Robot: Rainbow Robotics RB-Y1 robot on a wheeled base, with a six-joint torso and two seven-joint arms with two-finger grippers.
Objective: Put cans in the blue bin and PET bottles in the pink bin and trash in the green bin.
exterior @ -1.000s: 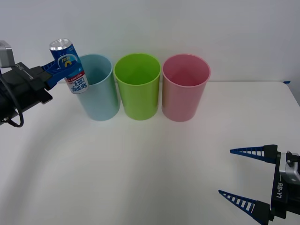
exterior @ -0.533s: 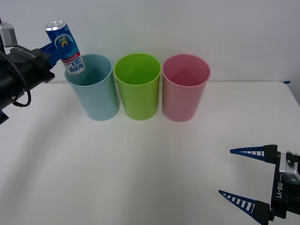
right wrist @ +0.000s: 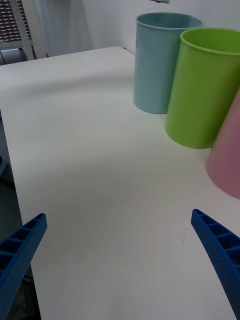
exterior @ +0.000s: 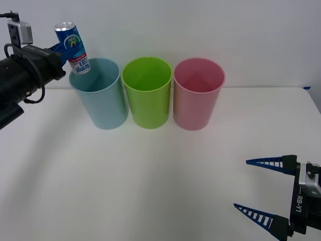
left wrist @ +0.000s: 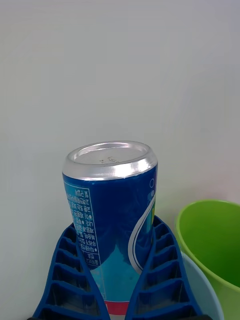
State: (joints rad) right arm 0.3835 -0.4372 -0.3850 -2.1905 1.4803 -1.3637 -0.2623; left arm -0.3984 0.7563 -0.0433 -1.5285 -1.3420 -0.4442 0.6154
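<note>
A slim blue can (exterior: 73, 47) with silver ends hangs tilted above the left rim of the light-blue bin (exterior: 102, 100), with my left gripper (exterior: 61, 50) shut on it. The left wrist view shows the can (left wrist: 112, 220) held between the two blue fingers (left wrist: 67, 270), with the blue bin's rim (left wrist: 202, 290) just beneath. The green bin (exterior: 147, 95) stands in the middle and the pink bin (exterior: 197, 95) on the right. My right gripper (exterior: 263, 190) rests open near the table's front right corner; its view shows all three bins (right wrist: 162, 60) ahead.
The three bins stand in a row at the back of the white table (exterior: 150, 181), close to a white wall. The table's right edge (exterior: 313, 100) lies beyond the pink bin.
My left gripper has carried the can level toward the back wall, to above the blue bin's rim. The right arm has not moved.
</note>
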